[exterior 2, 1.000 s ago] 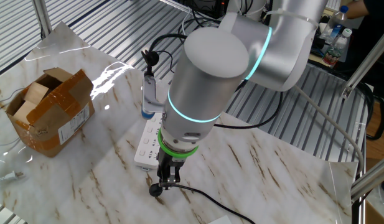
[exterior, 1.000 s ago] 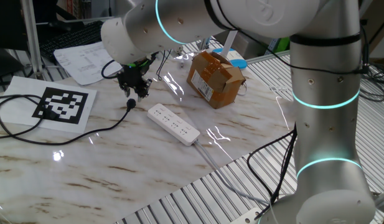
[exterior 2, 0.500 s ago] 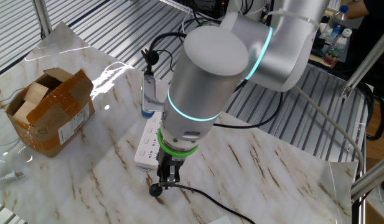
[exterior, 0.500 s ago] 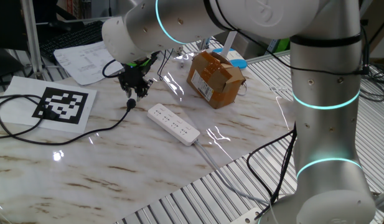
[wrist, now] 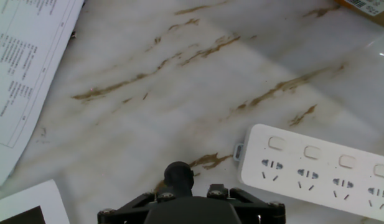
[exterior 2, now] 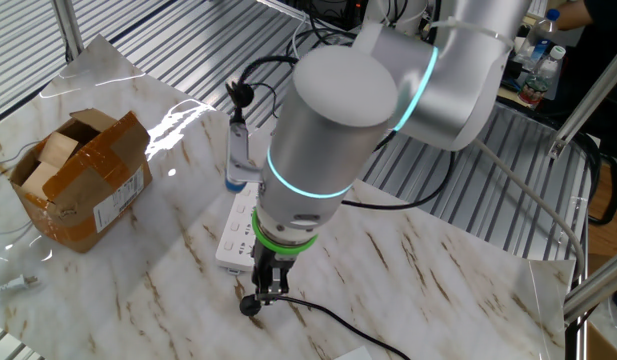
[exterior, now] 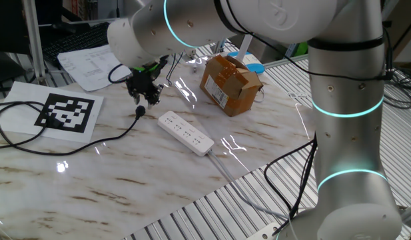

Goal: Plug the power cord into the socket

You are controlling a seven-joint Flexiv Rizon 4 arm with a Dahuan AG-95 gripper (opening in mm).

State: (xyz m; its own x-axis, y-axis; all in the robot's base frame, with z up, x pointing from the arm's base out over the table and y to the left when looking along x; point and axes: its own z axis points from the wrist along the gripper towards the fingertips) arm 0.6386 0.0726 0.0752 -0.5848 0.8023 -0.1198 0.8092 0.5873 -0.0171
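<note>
The power cord (exterior: 32, 143) lies as a thin black cable across the marble table, ending in a small round black plug (exterior: 140, 112). My gripper (exterior: 148, 100) stands over that end, its fingers close together, shut on the cord just behind the plug. The plug also shows in the other fixed view (exterior 2: 250, 305) and sticks out past my hand in the hand view (wrist: 178, 175). The socket (exterior: 185, 133), a long white power strip, lies just right of the plug. It also shows in the other fixed view (exterior 2: 233, 228) and in the hand view (wrist: 316, 171).
A brown cardboard box (exterior: 229, 83) stands behind the strip, and shows at the left in the other fixed view (exterior 2: 78, 180). A sheet with a black-and-white marker (exterior: 64, 112) and printed papers (exterior: 92, 67) lie at the left. The strip's grey-white lead (exterior: 235, 180) runs off the front edge.
</note>
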